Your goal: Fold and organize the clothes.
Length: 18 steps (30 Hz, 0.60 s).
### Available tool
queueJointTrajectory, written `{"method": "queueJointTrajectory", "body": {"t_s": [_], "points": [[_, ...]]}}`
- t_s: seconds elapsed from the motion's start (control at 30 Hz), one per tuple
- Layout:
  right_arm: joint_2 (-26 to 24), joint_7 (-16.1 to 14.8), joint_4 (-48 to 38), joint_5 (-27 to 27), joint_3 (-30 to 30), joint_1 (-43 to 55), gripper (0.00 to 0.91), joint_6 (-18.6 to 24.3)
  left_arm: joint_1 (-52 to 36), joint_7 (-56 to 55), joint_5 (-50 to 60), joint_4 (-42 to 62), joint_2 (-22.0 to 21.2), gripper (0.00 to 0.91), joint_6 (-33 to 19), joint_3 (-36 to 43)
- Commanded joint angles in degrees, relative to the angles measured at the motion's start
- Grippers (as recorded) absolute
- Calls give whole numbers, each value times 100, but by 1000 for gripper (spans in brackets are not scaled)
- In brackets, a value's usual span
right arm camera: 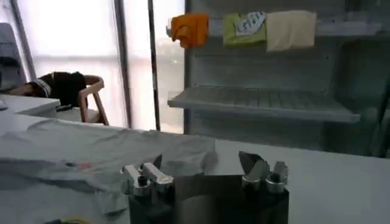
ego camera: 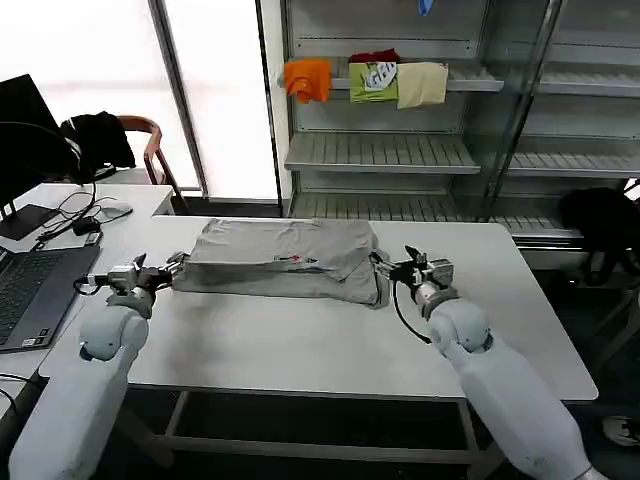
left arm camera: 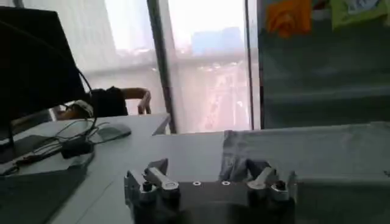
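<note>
While the grey shirt (ego camera: pixel 283 261) lies half-folded on the white table (ego camera: pixel 330 345), the left gripper (ego camera: pixel 172 268) and right gripper (ego camera: pixel 388 270) flank its ends, both spread and empty, likely ready to pinch the edges for another fold.

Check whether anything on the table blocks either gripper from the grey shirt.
Nothing visible does. The left gripper sits at one end of the grey shirt and the right gripper at the other, with bare table around them.

Near half of the table (ego camera: pixel 320 345) lies bare — open passage; the shirt (ego camera: pixel 280 260) spans the far half between both tools.
</note>
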Motion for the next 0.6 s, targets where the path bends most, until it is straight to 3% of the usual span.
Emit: {"method": "queueJointTrajectory", "body": {"t_s": [0.03, 0.23, 0.6], "points": [[-234, -19, 723, 67, 264, -632, 907, 69, 575, 8, 226, -631, 275, 907, 326, -474], [-113, -4, 722, 65, 177, -791, 907, 102, 562, -11, -652, -604, 198, 907, 340, -384], [203, -41, 59, 44, -287, -529, 907, 117, 222, 461, -859, 349, -102, 907, -54, -81]]}}
